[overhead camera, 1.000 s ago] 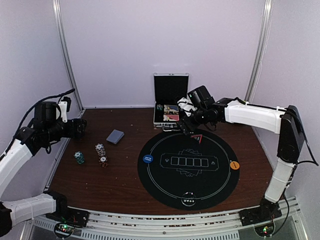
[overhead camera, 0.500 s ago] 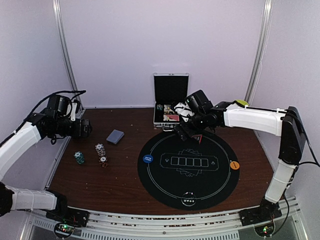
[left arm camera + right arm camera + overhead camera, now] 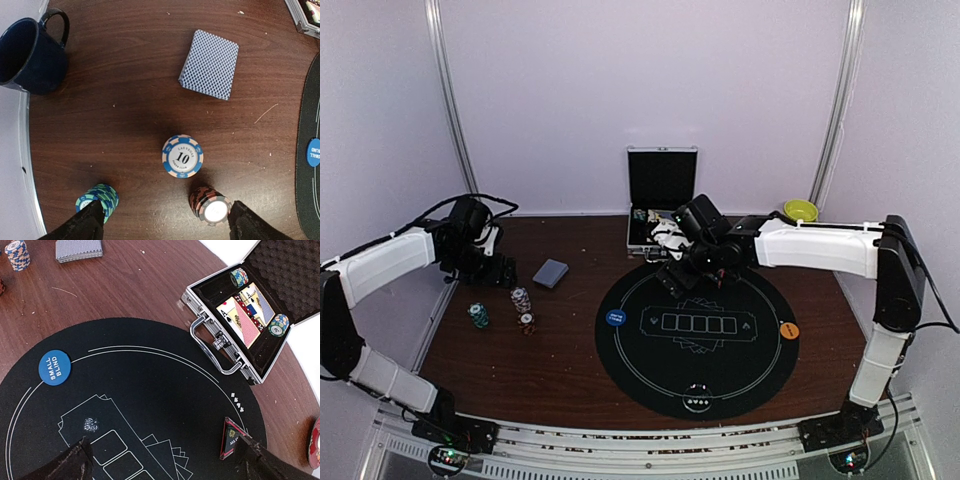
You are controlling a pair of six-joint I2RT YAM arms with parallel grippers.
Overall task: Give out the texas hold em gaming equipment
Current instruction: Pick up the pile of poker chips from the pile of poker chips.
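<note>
Three short stacks of striped-edge poker chips stand on the dark wooden bench (image 3: 125,110) at the left: a teal stack (image 3: 97,196), a blue-and-peach stack (image 3: 182,156) topped by a chip marked 10, and a red stack (image 3: 210,205). The left gripper (image 3: 167,212) hovers over them, fingers spread wide with nothing held. One fingertip is by the teal stack and the other by the red stack; whether either touches cannot be told. A squared deck of grey-blue-backed playing cards (image 3: 209,63) lies beyond, well apart from a dark blue mug (image 3: 27,55).

The right gripper (image 3: 165,452), equally wide and empty, hangs over the round black felt mat (image 3: 150,390). On the mat lie a blue round button (image 3: 54,367) reading SMALL BLIND and a red triangular marker (image 3: 230,437). The open silver case (image 3: 290,270) sits just past the mat's rim, holding face-up cards (image 3: 240,315) and two more stacks of chips (image 3: 276,325).
</note>
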